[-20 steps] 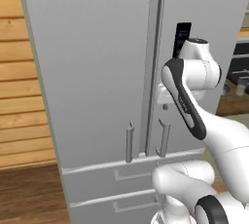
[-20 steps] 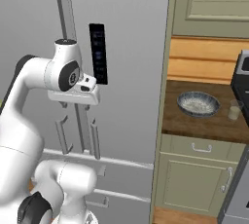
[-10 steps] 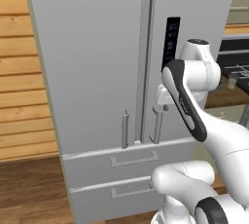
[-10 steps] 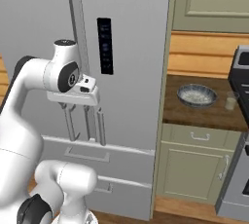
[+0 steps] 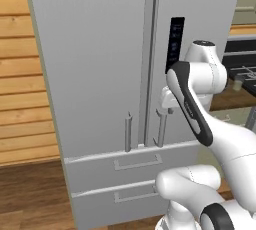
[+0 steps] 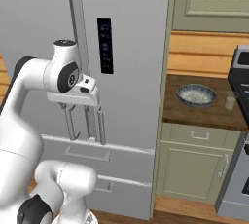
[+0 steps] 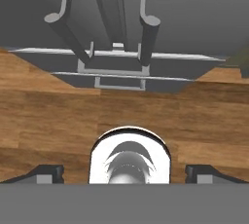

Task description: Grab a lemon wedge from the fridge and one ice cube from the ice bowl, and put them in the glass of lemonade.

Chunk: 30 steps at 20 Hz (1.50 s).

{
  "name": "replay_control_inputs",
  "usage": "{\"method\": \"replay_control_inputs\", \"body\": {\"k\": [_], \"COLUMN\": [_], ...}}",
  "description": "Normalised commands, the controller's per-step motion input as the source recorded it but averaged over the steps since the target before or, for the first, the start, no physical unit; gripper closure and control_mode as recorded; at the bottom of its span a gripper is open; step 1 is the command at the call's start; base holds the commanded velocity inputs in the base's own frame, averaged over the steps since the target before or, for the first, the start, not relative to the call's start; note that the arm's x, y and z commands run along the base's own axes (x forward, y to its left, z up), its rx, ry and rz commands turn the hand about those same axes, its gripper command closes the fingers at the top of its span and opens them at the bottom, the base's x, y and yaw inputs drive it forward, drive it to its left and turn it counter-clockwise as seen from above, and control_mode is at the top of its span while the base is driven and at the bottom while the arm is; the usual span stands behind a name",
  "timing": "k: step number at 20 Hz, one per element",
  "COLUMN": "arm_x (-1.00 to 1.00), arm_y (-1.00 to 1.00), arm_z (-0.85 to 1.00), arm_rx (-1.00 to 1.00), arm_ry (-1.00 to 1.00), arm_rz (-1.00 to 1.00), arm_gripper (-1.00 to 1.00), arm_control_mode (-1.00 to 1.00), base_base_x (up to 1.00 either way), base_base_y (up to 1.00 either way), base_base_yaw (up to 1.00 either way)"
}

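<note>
1. Wood-plank wall on one side and a wooden counter (image 6: pixel 204 113) on the other frame the tall grey fridge (image 5: pixel 100 74) that I face; both its doors and both lower drawers are closed.
2. My white arm rises from the base, bends at a dark-banded elbow and folds back toward the fridge front, with the wrist held level near the seam between the two doors.
3. My hand sits just above the two vertical bar handles (image 6: pixel 86 125) and points downward along them.
4. My gripper (image 7: pixel 124 174) shows in the hand view as two dark fingertips (image 7: pixel 48 173) at the lower corners, wide apart with nothing between them; they are not touching either handle.
5. In that view the handles run away from me toward the drawer fronts and the wooden floor (image 7: pixel 58 116) below.
6. A dark control panel (image 6: pixel 105 45) sits on the right-hand door, beside my wrist joint.
7. The ice bowl (image 6: pixel 196 94) rests on the counter to the right of the fridge, its speckled whitish contents hard to make out.
8. The glass of lemonade (image 6: pixel 230 101) stands just beside the bowl, near the edge of a stove (image 6: pixel 238 135) that is cut off by the frame.
9. With the doors closed, the fridge interior is hidden from me.
</note>
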Motion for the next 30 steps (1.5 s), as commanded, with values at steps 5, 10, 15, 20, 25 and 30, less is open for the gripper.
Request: {"method": "replay_control_inputs", "body": {"k": [5,10,15,20,25,30], "arm_x": [-0.25,-0.7,-0.23,0.42,0.62,0.14], "arm_y": [0.0,0.0,0.0,0.01,0.05,-0.17], "arm_z": [-0.05,-0.26,-0.16,-0.18,-0.28,-0.01], "arm_rx": [0.0,0.0,0.01,0.04,0.0,0.0], "arm_ry": [0.0,-0.04,-0.03,0.0,-0.04,-0.18], "arm_rz": [0.0,0.0,-0.01,-0.05,-0.05,-0.03], "arm_gripper": [-1.0,-1.0,-1.0,-1.0,-1.0,-1.0], "arm_control_mode": [-1.0,-1.0,-1.0,-1.0,-1.0,-1.0], "base_base_x": [-0.37,0.0,0.0,0.0,0.0,0.0], "base_base_y": [0.0,0.0,0.0,0.0,0.0,0.0], "base_base_yaw": [0.0,0.0,0.0,0.0,0.0,0.0]}}
